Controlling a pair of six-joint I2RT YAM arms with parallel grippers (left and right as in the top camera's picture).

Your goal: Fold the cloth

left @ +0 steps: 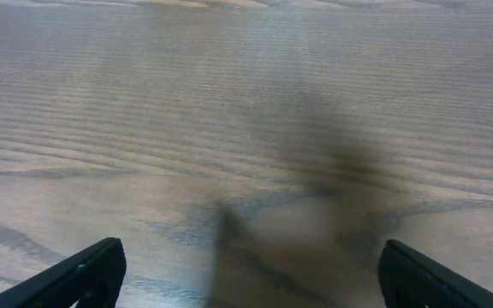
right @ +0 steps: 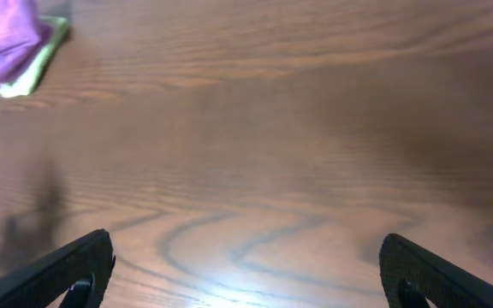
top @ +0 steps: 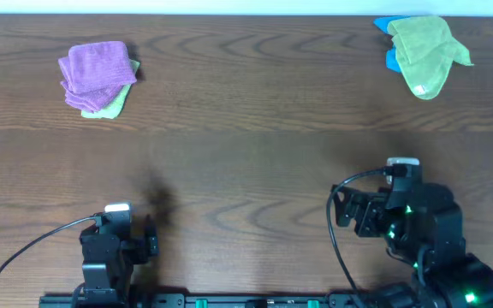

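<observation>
Our left gripper (left: 251, 278) and right gripper (right: 246, 274) both hang with jaws spread wide, holding nothing above the table (left: 229, 103). The crumpled green cloth (top: 424, 53) lies well beyond the right jaws, on a blue cloth (top: 383, 24). A folded purple cloth (top: 98, 67) sits far ahead of the left jaws. We judge that one done and the green one not yet begun.

Soft, even light falls on the table (top: 246, 145), with a smudged shadow near its front edge. The right wrist view is blurry and shows pale glare.
</observation>
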